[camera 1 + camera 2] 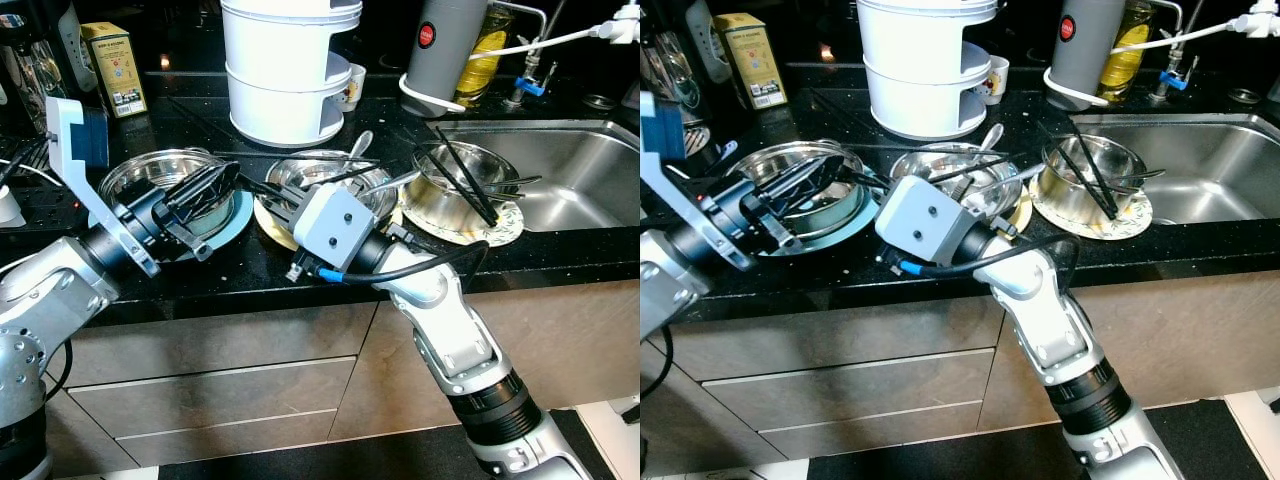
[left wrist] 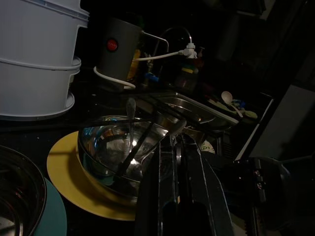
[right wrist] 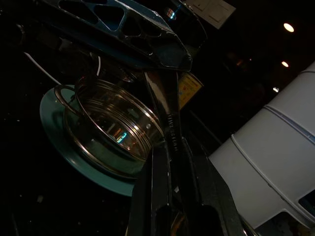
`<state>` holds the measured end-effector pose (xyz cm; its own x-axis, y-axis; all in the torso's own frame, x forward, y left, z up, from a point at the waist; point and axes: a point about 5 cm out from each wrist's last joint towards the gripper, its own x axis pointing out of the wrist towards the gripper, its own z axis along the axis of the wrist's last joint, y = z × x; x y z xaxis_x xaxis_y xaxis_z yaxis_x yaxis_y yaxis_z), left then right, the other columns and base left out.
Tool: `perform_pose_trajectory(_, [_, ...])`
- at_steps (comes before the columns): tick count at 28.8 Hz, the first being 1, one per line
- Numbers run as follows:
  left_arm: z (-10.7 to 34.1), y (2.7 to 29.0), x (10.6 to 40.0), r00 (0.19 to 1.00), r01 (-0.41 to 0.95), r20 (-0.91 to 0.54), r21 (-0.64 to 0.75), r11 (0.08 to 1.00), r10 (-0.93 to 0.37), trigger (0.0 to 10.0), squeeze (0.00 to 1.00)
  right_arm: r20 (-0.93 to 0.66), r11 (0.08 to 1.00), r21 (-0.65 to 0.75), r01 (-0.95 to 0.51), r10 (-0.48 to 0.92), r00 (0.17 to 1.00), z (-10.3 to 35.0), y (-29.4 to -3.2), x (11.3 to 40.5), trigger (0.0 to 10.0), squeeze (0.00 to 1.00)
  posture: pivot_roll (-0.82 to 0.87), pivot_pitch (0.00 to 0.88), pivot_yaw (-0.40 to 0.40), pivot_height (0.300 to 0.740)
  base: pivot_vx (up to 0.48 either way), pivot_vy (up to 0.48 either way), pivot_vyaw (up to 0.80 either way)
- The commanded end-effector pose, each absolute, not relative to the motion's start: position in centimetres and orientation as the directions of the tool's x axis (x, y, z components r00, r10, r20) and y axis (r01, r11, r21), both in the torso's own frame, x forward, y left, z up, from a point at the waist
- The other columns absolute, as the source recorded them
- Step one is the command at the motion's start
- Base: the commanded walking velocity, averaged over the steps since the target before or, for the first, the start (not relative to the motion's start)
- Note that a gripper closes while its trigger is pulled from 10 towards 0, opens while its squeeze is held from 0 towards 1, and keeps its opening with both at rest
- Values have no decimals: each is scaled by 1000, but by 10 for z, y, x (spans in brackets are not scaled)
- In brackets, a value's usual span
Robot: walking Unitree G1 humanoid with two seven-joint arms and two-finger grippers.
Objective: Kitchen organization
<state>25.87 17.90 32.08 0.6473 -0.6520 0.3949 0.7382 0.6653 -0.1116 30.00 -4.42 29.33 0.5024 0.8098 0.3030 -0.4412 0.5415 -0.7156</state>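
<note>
Here the black table (image 1: 560,255) carries everything, with the steel sink (image 1: 560,170) at three o'clock and a white stacked container (image 1: 290,70) at twelve. Along the front edge stand three steel bowls. The left bowl (image 1: 150,175) sits on a teal plate (image 1: 235,222) at nine o'clock. The middle bowl (image 1: 305,170) rests on a yellow plate (image 1: 265,225) at the centre and holds a spoon (image 1: 358,145). The right bowl (image 1: 450,170) sits on a patterned plate (image 1: 505,232) toward two o'clock, with black chopsticks (image 1: 465,180) leaning in it.

The left hand (image 1: 205,190) hovers over the near rim of the left bowl, its fingers pressed together on one end of a thin, dark utensil. The right hand (image 1: 262,192) lies just beside it, between the left and middle bowls, fingers likewise closed on the same utensil, as the wrist view shows.

I judge the main risk is crowding: the two hands nearly touch, so either one reaching could strike the other, or nudge a bowl off its plate toward the table's edge. The loose chopsticks could also roll out if their bowl is jarred.
</note>
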Motion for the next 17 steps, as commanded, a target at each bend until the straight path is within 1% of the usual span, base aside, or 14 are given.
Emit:
perform_pose_trajectory(1, [322, 178, 256, 639, 743, 396, -97, 662, -659, 0, 0, 318, 555, -703, -444, 804, 503, 297, -47, 301, 0, 0, -40, 130, -54, 740, 0, 0, 0])
perform_pose_trajectory(3, [325, 180, 257, 645, 729, 423, -93, 678, -636, 0, 0, 324, 561, -703, -437, 800, 505, 298, -48, 302, 0, 0, -40, 130, -54, 740, 0, 0, 0])
perform_pose_trajectory(4, [326, 181, 258, 655, 717, 439, -102, 690, -615, 4078, 467, 327, 564, -704, -433, 797, 507, 298, -49, 302, 0, 0, -40, 130, -54, 740, 0, 0, 0])
perform_pose_trajectory(5, [329, 183, 260, 658, 709, 461, -116, 695, -595, 10000, 1000, 338, 572, -701, -426, 792, 508, 300, -50, 303, 0, 0, -40, 130, -54, 740, 0, 0, 0])
perform_pose_trajectory(10, [333, 185, 261, 653, 708, 495, -130, 694, -573, 10000, 1000, 367, 596, -690, -410, 777, 512, 304, -53, 304, 0, 0, -40, 130, -54, 740, 0, 0, 0])
perform_pose_trajectory(11, [340, 189, 262, 650, 696, 535, -133, 705, -541, 10000, 976, 405, 627, -669, -398, 757, 512, 309, -56, 304, 0, 0, -43, 131, -52, 740, 0, 0, 0])
perform_pose_trajectory(12, [346, 194, 262, 642, 688, 575, -141, 712, -507, 10000, 976, 446, 661, -640, -392, 735, 510, 313, -58, 304, 0, 0, -43, 131, -52, 740, 0, 0, 0])
perform_pose_trajectory(13, [351, 197, 261, 635, 685, 602, -151, 713, -484, 10000, 0, 477, 686, -616, -388, 717, 509, 317, -61, 304, 0, 0, -43, 133, -51, 740, 0, 0, 0])
perform_pose_trajectory(14, [354, 199, 260, 626, 691, 621, -163, 704, -471, 10000, 0, 500, 704, -596, -386, 701, 508, 321, -63, 304, 0, 0, -43, 133, -51, 740, 0, 0, 0])
perform_pose_trajectory(15, [354, 199, 260, 626, 691, 621, -163, 704, -471, 10000, 0, 500, 704, -596, -386, 701, 508, 321, -63, 304, 0, 0, -43, 133, -51, 740, 0, 0, 0])
perform_pose_trajectory(17, [359, 202, 258, 602, 710, 658, -181, 681, -453, 10000, 0, 557, 748, -547, -376, 660, 504, 329, -68, 304, 0, 0, -43, 133, -51, 740, 0, 0, 0])
